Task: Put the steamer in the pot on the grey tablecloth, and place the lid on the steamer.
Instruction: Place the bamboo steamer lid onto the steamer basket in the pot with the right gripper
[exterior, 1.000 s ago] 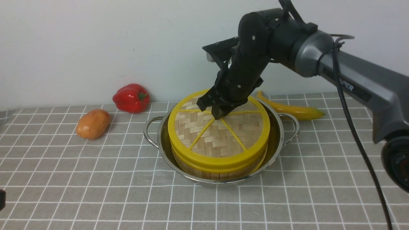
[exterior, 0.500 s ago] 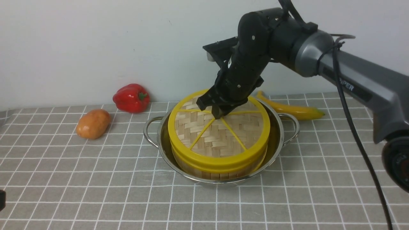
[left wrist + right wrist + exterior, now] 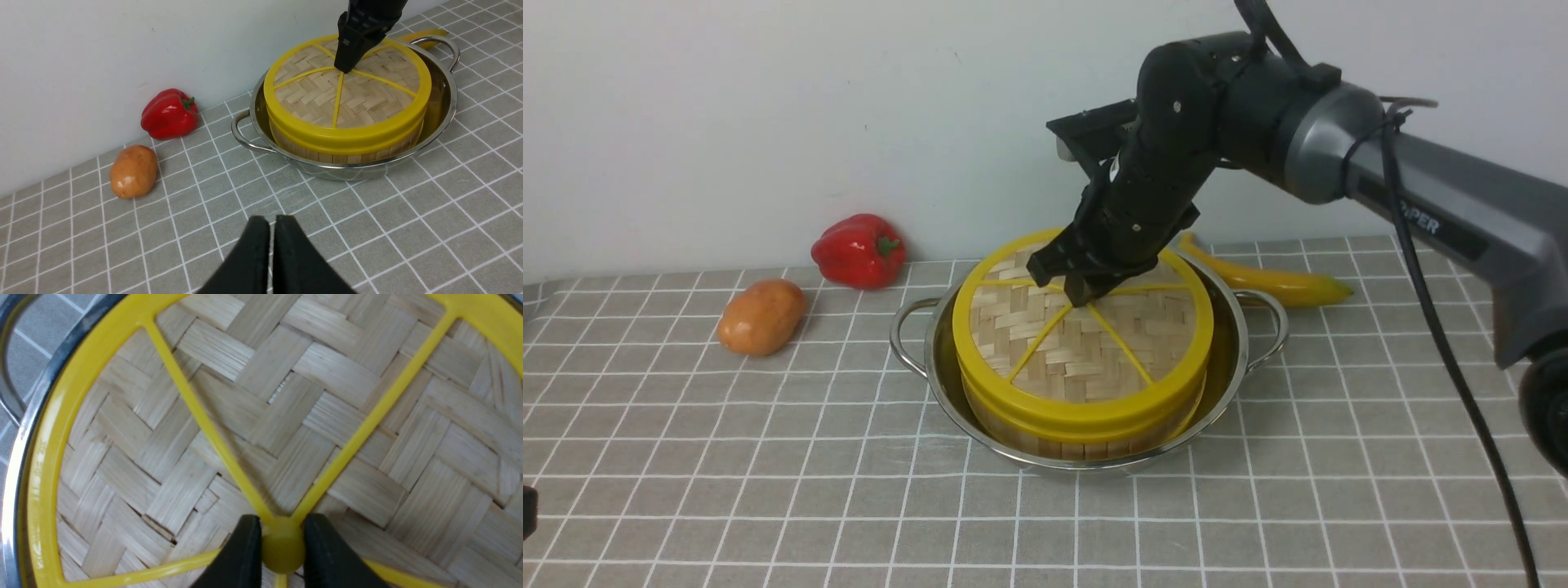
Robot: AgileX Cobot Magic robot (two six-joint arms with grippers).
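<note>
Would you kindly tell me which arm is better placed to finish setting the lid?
Right: the right gripper has its fingers around the lid's knob atop the steamer; the left gripper hangs shut, away from the pot.

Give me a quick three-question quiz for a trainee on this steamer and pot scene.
1. True or false: the lid sits on the steamer, which stands inside the pot.
2. What are the right gripper's fingers around? A) the lid's centre knob B) a pot handle C) the lid's yellow rim
3. Which two vegetables lie on the cloth to the left of the pot?

Key: 1 true. 2 A. 3 the red bell pepper and the potato.
</note>
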